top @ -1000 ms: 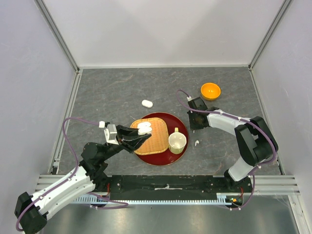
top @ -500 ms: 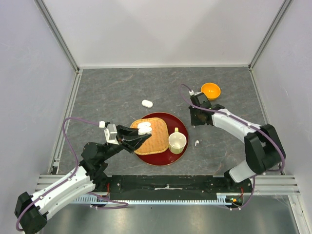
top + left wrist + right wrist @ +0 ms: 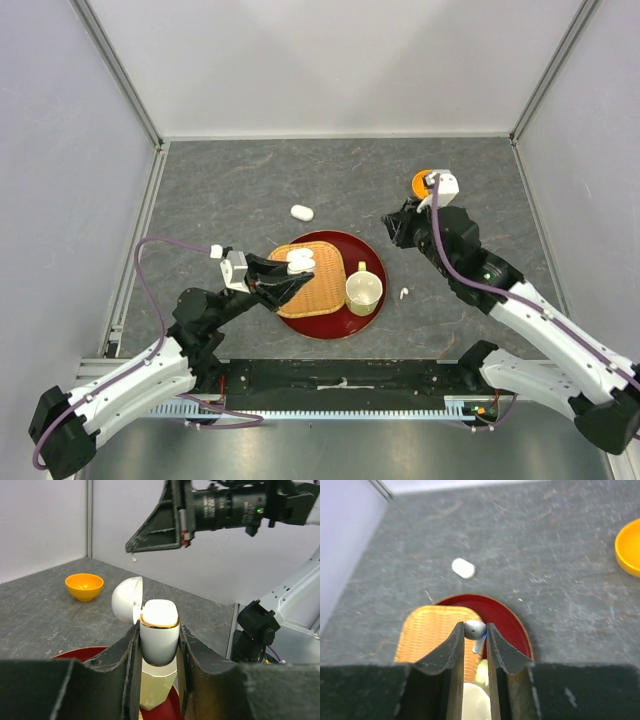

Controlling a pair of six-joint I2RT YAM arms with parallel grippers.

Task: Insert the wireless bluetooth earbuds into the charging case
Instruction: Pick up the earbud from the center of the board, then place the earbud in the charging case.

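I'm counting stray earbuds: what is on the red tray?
A woven mat and a cream cup sit on the red tray. No loose earbud shows there, but the left claw, shut on the open case, covers part of the mat.

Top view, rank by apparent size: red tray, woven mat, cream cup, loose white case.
1. Round red tray
2. Tan woven square mat
3. Cream handled cup
4. Small white pebble-shaped case, lying loose
No close calls.
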